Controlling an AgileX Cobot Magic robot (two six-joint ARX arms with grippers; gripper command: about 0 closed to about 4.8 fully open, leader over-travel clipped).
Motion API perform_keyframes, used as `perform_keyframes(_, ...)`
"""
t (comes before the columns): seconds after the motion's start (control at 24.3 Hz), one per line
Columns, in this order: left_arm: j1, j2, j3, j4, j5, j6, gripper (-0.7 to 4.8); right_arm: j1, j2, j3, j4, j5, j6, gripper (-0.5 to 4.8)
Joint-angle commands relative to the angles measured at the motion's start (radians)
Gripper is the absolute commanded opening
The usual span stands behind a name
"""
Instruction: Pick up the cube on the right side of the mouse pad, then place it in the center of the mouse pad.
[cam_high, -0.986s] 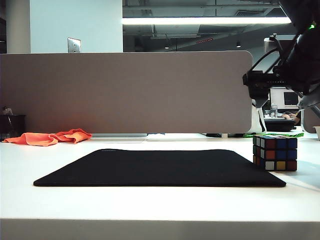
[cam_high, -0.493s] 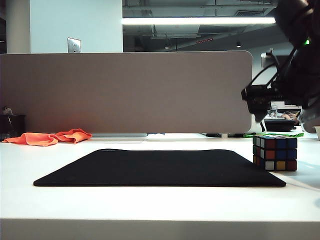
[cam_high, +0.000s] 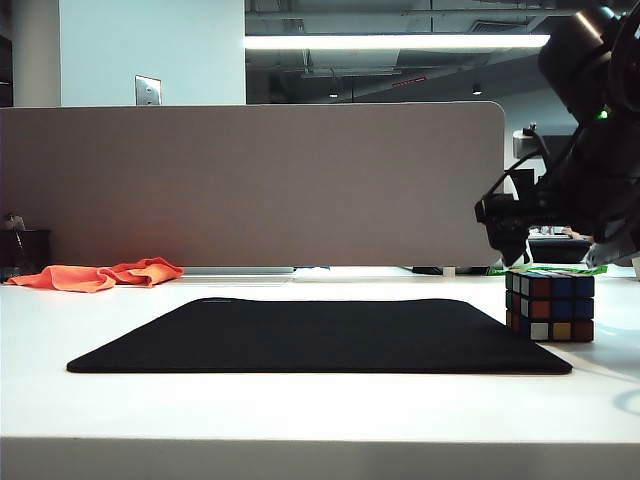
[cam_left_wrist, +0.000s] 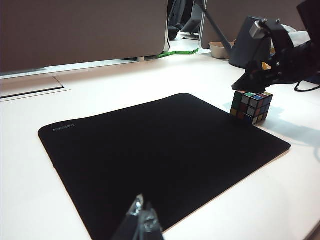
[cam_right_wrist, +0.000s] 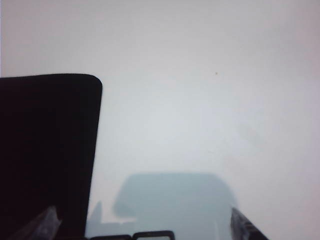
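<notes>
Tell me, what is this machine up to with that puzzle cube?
The right gripper, jaws open and empty, hangs just above the small multicoloured puzzle cube, which sits on the white table at the right edge of the large flat black mouse pad. It looks set to grasp the cube, which is not yet picked up. The left gripper hovers over the pad's near edge, idle. An orange-red cloth lies far left.

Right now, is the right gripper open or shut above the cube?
Open. In its wrist view the right gripper shows both fingertips far apart, empty; the cube sits untouched on the table.
</notes>
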Motion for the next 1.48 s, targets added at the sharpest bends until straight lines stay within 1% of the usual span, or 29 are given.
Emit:
perform_keyframes(0.04, 0.001, 0.001, 0.004, 0.006, 0.004, 0.001, -0.06, 0.0, 0.018, 0.002, 0.015, -0.003, 0.003, 4.79)
perform_keyframes(0.25, 0.001, 0.001, 0.004, 0.006, 0.004, 0.0, -0.06, 0.0, 0.046, 0.002, 0.026, -0.003, 0.003, 4.79)
perform_keyframes(0.37, 0.001, 0.001, 0.004, 0.006, 0.003, 0.0, -0.06, 0.0, 0.045, 0.002, 0.032, -0.036, 0.005, 4.79)
perform_keyframes(0.58, 0.001, 0.001, 0.004, 0.005, 0.003, 0.0, -0.06, 0.0, 0.045, 0.002, 0.014, -0.037, 0.02, 4.79)
perform_keyframes(0.74, 0.001, 0.001, 0.004, 0.005, -0.013, 0.0, -0.06, 0.0, 0.045, 0.002, -0.027, -0.043, 0.026, 4.79)
perform_keyframes(0.82, 0.001, 0.001, 0.004, 0.005, -0.019, 0.0, -0.06, 0.0, 0.045, 0.001, -0.052, -0.052, 0.05, 4.79)
perform_keyframes(1.03, 0.001, 0.001, 0.004, 0.005, -0.019, 0.0, -0.06, 0.0, 0.045, 0.001, -0.055, -0.061, 0.075, 4.79)
perform_keyframes(1.23, 0.001, 0.001, 0.004, 0.006, -0.019, 0.0, -0.06, 0.0, 0.045, 0.001, -0.055, -0.062, 0.075, 4.79)
perform_keyframes(1.4, 0.001, 0.001, 0.004, 0.006, -0.019, 0.0, -0.06, 0.0, 0.045, 0.001, -0.055, -0.062, 0.075, 3.87)
perform_keyframes(1.44, 0.001, 0.001, 0.004, 0.005, -0.019, 0.0, -0.06, 0.0, 0.045, 0.001, -0.055, -0.062, 0.075, 3.28)
perform_keyframes(1.48, 0.001, 0.001, 0.004, 0.006, -0.019, 0.0, -0.06, 0.0, 0.045, 0.001, -0.055, -0.062, 0.075, 3.0)
